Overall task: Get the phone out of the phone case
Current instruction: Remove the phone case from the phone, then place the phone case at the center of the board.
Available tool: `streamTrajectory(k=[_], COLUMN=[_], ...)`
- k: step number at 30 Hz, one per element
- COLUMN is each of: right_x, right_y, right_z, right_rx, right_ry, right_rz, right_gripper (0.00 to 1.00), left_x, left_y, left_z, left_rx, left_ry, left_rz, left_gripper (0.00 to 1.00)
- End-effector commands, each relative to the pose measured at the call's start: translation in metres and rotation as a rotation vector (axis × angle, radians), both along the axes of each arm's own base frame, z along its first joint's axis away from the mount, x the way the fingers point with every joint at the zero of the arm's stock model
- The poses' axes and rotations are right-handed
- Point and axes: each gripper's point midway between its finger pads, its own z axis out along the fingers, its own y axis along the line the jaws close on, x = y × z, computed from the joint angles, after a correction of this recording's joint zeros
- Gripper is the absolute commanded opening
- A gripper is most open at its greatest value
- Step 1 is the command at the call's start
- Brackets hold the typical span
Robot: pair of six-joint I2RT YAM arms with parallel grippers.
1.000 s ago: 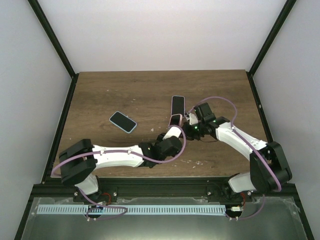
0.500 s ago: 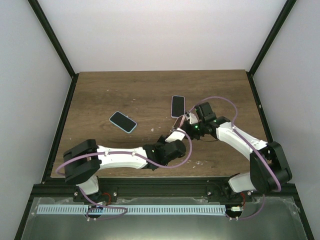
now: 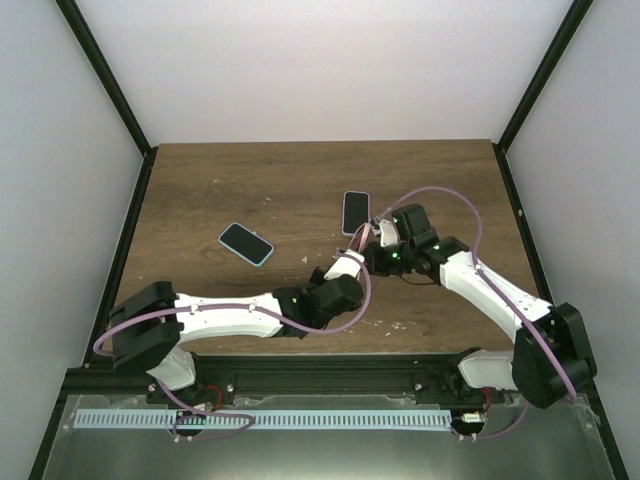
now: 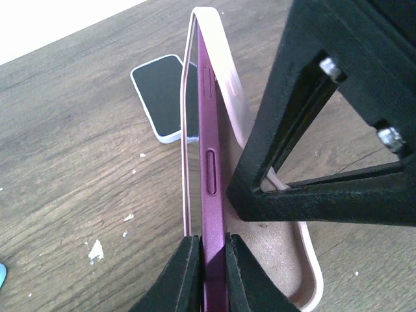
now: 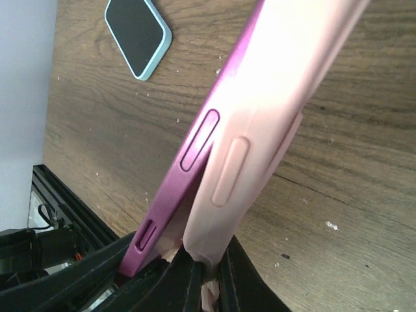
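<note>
Phone (image 4: 211,162), magenta-edged, is held on edge over the table (image 3: 250,180), just on the near side of the white-rimmed spare handset (image 4: 159,94). One long side is already peeled clear of the pink phone case (image 4: 229,84), while its far end looks still seated. Left gripper (image 4: 213,250) is pinched tight on the phone's edge and the right gripper (image 5: 205,268) is clamped on the case's rim, so the separation seems roughly half done, with the final pull apart left. A blue-rimmed handset (image 3: 246,243) lies well left of the spare one.

Mid-frame from above, the phone (image 4: 209,182) sits partly in the phone case (image 4: 224,75) just below a second phone (image 3: 355,211), with a third phone (image 3: 246,243) left of them on the table (image 3: 200,190).
</note>
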Motion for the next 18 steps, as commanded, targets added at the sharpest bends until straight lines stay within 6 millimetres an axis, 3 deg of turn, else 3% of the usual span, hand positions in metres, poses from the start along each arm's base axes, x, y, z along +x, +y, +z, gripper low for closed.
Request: streamTrajectory(k=[1,10,18], right_x=[0.039,0.056,0.069], right_y=[-0.043,-0.078,-0.101], right_z=[0.003,0.012,0.025], right_rx=[-0.204,-0.308,-0.330], right_ry=[-0.203,-0.276,-0.340], right_rz=[-0.137,-0.196,-0.200], right_gripper=[0.01,0.01,0.01], left_x=[0.005,0.004,0.003], left_y=[0.026,0.041,0.047], left_z=[0.024,0.053,0.053], left_rx=[-0.078,-0.198,-0.225], left_ry=[-0.018,-0.041,-0.034], left_rz=[0.093,0.130,0.136], left_gripper=[0.00,0.00,0.00])
